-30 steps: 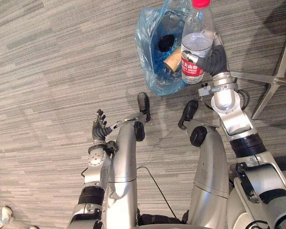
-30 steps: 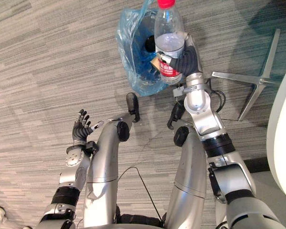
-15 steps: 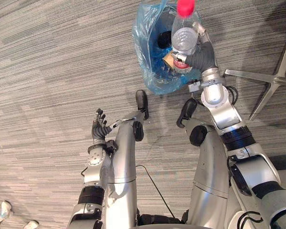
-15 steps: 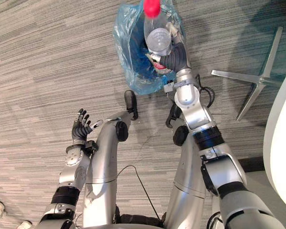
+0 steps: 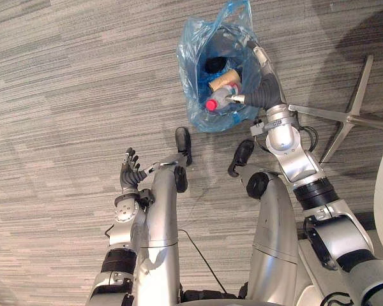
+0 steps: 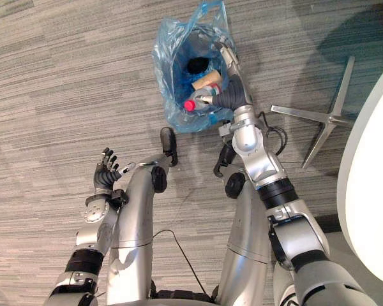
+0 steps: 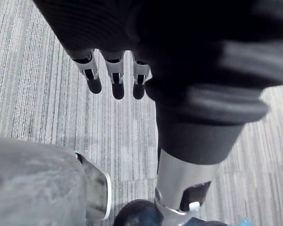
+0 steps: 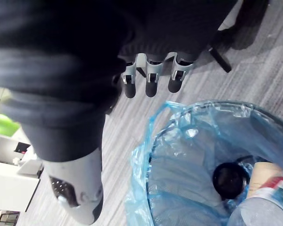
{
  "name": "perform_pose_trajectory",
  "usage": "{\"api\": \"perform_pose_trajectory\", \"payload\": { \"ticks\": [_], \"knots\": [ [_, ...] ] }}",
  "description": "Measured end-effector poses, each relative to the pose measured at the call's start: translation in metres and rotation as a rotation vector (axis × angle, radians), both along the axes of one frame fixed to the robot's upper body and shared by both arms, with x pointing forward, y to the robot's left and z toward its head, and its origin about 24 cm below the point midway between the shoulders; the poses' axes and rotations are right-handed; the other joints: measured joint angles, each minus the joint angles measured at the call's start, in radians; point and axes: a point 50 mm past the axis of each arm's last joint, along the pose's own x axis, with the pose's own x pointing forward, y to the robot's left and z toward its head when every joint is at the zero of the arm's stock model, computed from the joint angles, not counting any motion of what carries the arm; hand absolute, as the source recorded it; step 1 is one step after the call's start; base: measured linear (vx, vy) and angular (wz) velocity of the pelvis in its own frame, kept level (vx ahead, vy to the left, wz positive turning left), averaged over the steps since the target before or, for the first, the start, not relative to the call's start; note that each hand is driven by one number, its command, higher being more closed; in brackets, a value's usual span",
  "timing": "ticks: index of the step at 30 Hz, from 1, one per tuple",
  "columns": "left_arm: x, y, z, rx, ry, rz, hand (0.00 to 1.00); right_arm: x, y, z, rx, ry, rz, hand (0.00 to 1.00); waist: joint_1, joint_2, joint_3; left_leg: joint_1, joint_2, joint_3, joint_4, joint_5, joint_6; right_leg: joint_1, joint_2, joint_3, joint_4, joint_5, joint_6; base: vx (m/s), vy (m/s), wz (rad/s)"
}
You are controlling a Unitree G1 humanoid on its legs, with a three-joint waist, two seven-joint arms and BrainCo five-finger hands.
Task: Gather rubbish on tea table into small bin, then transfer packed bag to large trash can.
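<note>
A small bin lined with a blue plastic bag (image 5: 193, 95) stands on the carpet in front of me. Inside lie a clear water bottle (image 5: 221, 100) with a red cap and red label, a brown cardboard tube (image 5: 224, 80) and a round black item (image 5: 214, 64). My right hand (image 5: 263, 89) hovers at the bin's right rim with straight fingers (image 8: 148, 81) and holds nothing. The bag's rim (image 8: 179, 120) and the bottle (image 8: 266, 207) lie below it in the right wrist view. My left hand (image 5: 129, 176) hangs at my left side, open and empty, fingers (image 7: 116, 77) straight over bare carpet.
A silver star-shaped chair base (image 5: 348, 118) lies on the carpet just right of the bin. The curved edge of a white table (image 6: 370, 185) runs along the right side. Grey striped carpet stretches to the left and beyond the bin.
My right hand lowered the bottle over the bin and let go; the bottle now lies inside the bag. The right fingers have straightened. The left hand stayed put.
</note>
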Motion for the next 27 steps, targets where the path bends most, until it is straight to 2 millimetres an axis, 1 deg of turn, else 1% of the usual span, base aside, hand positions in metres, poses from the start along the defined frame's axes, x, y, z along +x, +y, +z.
{"api": "perform_pose_trajectory", "payload": {
  "ticks": [2, 4, 13, 19, 24, 27],
  "knots": [
    [0.000, 0.000, 0.000, 0.000, 0.001, 0.001, 0.00, -0.005, 0.003, -0.001, -0.055, -0.027, 0.003, 0.00, 0.002, 0.000, -0.001, 0.001, 0.001, -0.001, 0.000, 0.000, 0.000, 0.002, 0.001, -0.001, -0.002, 0.000, 0.000, 0.00, 0.000, 0.00],
    [0.000, 0.000, 0.000, 0.001, 0.003, 0.000, 0.00, -0.005, 0.005, -0.003, -0.107, -0.033, 0.001, 0.00, 0.003, 0.000, -0.001, 0.002, 0.001, -0.001, 0.000, 0.000, 0.000, 0.004, 0.001, -0.001, -0.003, 0.000, -0.001, 0.00, 0.000, 0.00],
    [-0.001, 0.001, -0.002, 0.003, 0.010, 0.005, 0.00, -0.004, 0.010, -0.018, -0.315, -0.020, -0.013, 0.00, 0.008, 0.000, -0.001, 0.005, 0.000, -0.001, -0.013, 0.000, 0.000, 0.009, 0.001, -0.006, -0.016, 0.000, -0.001, 0.00, 0.003, 0.00],
    [0.000, 0.002, 0.000, 0.017, -0.005, 0.001, 0.00, 0.007, 0.009, -0.039, -0.462, 0.055, -0.049, 0.00, 0.012, 0.000, -0.002, -0.009, -0.002, -0.010, -0.017, -0.001, -0.001, 0.002, -0.002, -0.018, -0.019, -0.006, -0.007, -0.03, 0.017, 0.04],
    [0.005, 0.003, 0.012, 0.024, -0.059, 0.000, 0.00, 0.020, 0.006, -0.041, -0.548, 0.084, -0.101, 0.00, 0.015, 0.000, -0.002, -0.062, -0.004, -0.021, 0.000, 0.000, -0.001, -0.042, -0.008, -0.028, 0.003, -0.018, -0.006, -0.03, 0.012, 0.07],
    [0.008, 0.003, 0.018, 0.028, -0.082, 0.000, 0.00, 0.026, 0.001, -0.044, -0.594, 0.108, -0.140, 0.00, 0.017, 0.001, -0.002, -0.087, -0.009, -0.035, 0.011, 0.001, 0.001, -0.060, -0.014, -0.039, 0.019, -0.028, -0.013, -0.02, 0.004, 0.13]
  ]
}}
